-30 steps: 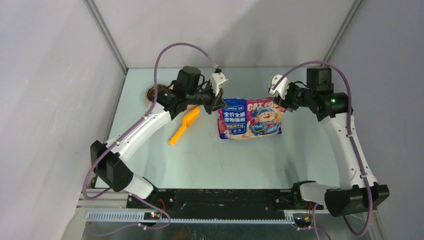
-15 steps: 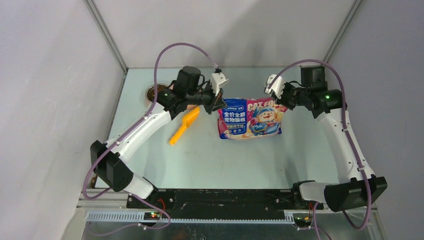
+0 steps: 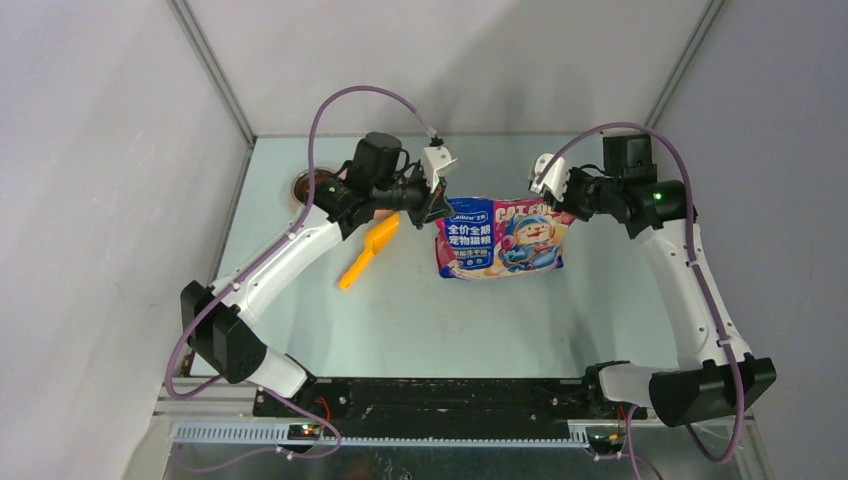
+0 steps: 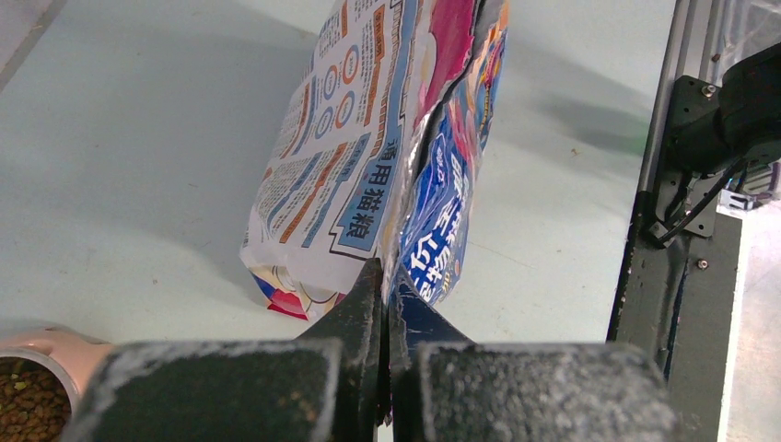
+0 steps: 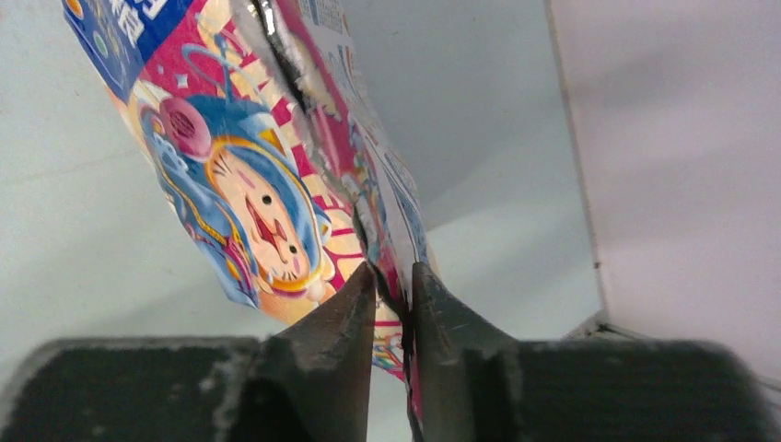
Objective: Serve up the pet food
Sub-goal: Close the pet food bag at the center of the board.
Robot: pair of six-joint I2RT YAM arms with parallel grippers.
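Note:
The glossy blue, pink and red cat food bag (image 3: 500, 236) hangs over the table between my two grippers. My left gripper (image 3: 441, 205) is shut on its top left corner; in the left wrist view (image 4: 385, 287) the jaws pinch the bag (image 4: 368, 157) where its panels meet. My right gripper (image 3: 556, 204) is slightly open around the top right corner; in the right wrist view (image 5: 393, 278) the jaws stand slightly apart on either side of the bag's (image 5: 239, 175) ragged top edge. Brown kibble (image 4: 20, 405) lies in a pink bowl at the bottom left of the left wrist view.
An orange plastic scoop (image 3: 369, 250) lies on the table left of the bag, under my left arm. The pink feeder (image 3: 303, 187) sits at the back left, mostly hidden by the left arm. Grey walls close in the table on three sides.
My right arm has shifted slightly back and to the left, still at the bag's corner. The left arm and the scoop have not moved.

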